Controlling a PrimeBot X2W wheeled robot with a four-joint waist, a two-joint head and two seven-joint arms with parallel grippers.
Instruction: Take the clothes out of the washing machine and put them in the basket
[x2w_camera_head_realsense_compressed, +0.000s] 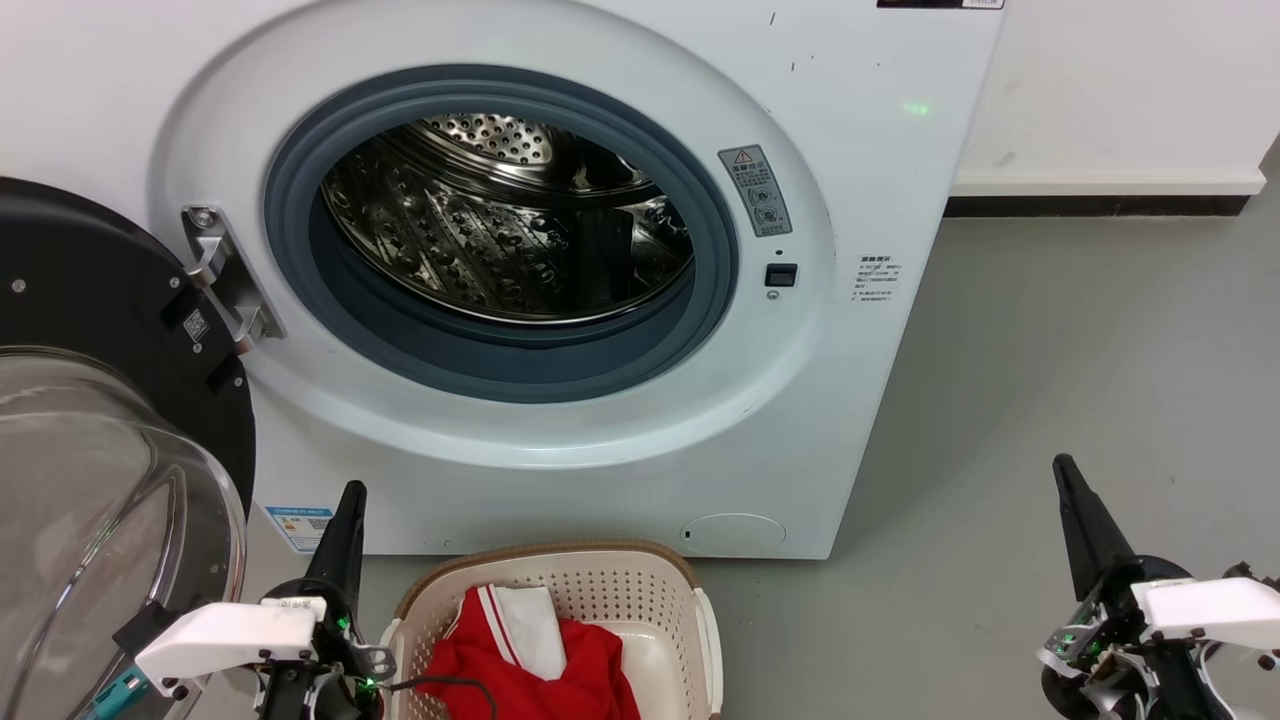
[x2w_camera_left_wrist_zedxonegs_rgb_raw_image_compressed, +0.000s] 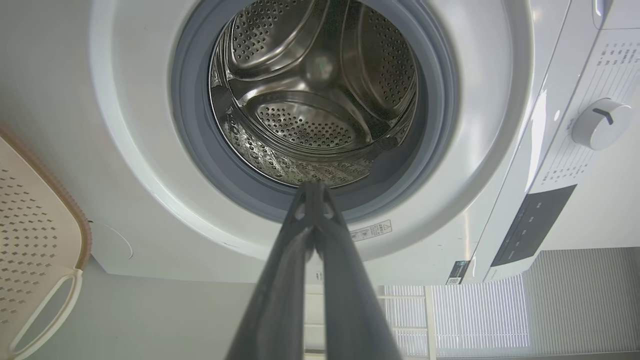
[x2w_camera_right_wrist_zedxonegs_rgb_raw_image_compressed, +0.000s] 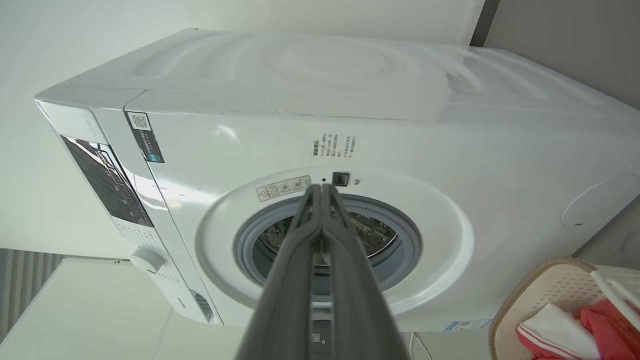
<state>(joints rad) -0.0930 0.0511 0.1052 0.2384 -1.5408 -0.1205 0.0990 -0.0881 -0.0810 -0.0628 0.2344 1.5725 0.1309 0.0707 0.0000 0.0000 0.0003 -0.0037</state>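
The white washing machine (x2w_camera_head_realsense_compressed: 880, 150) stands ahead with its door swung open at the left; its steel drum (x2w_camera_head_realsense_compressed: 500, 230) holds no fabric that I can see. Red clothes (x2w_camera_head_realsense_compressed: 540, 660), one with a white striped panel, lie in the cream basket (x2w_camera_head_realsense_compressed: 640, 580) on the floor below the porthole. My left gripper (x2w_camera_head_realsense_compressed: 352, 492) is shut, low at the left, just left of the basket. Low at the right, over bare floor, my right gripper (x2w_camera_head_realsense_compressed: 1062, 465) is shut with nothing in it. The left wrist view looks into the drum (x2w_camera_left_wrist_zedxonegs_rgb_raw_image_compressed: 320, 95) past the shut left gripper (x2w_camera_left_wrist_zedxonegs_rgb_raw_image_compressed: 314, 186).
The black-framed glass door (x2w_camera_head_realsense_compressed: 90, 450) hangs open at the far left, close to my left arm. Grey floor (x2w_camera_head_realsense_compressed: 1050, 400) stretches to the right of the washer, with a white wall and dark skirting behind. In the right wrist view the basket (x2w_camera_right_wrist_zedxonegs_rgb_raw_image_compressed: 560, 290) sits at the lower right.
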